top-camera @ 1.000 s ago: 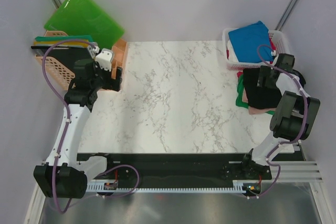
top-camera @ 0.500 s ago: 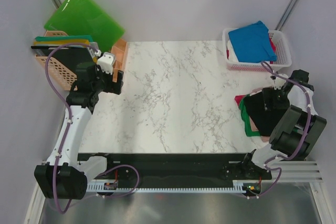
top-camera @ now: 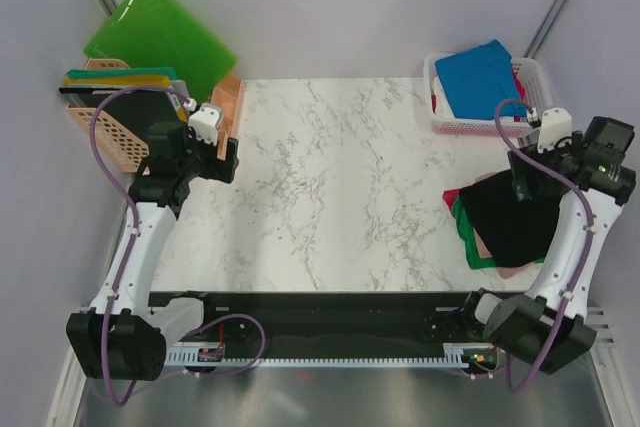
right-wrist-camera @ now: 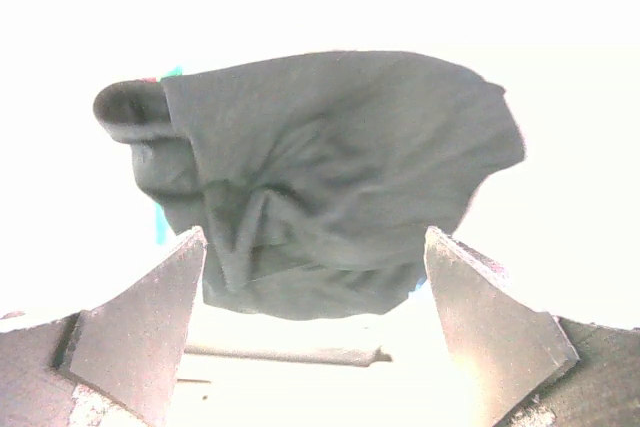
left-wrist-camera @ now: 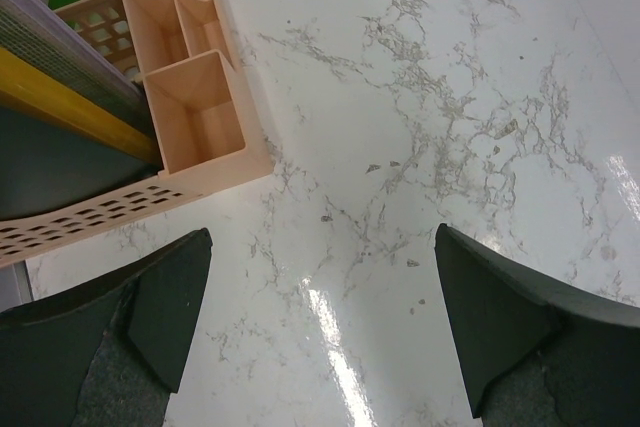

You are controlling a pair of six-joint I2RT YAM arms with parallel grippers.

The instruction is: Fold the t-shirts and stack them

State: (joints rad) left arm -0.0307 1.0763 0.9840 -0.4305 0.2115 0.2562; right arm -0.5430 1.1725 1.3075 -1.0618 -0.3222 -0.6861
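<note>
T-shirts (top-camera: 468,239) are stacked beneath the wide, empty right gripper (right-wrist-camera: 315,247), black t-shirt (right-wrist-camera: 330,177) topmost, at the right edge of the worktop (top-camera: 330,177). The blue t-shirt (top-camera: 480,75) in the far-right basket (top-camera: 470,126) should next be pinched through one layer only.

A crumpled black t-shirt (right-wrist-camera: 330,177) fills mid-frame against overexposed white, above the right gripper (right-wrist-camera: 315,322), its jaws spread wide at the bottom corners.

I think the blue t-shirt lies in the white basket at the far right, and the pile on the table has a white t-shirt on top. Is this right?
One thing is wrong: the pile on the table has a black t-shirt on top, not a white one. The top external view shows it. The blue t-shirt does lie in the white basket at the far right.
</note>
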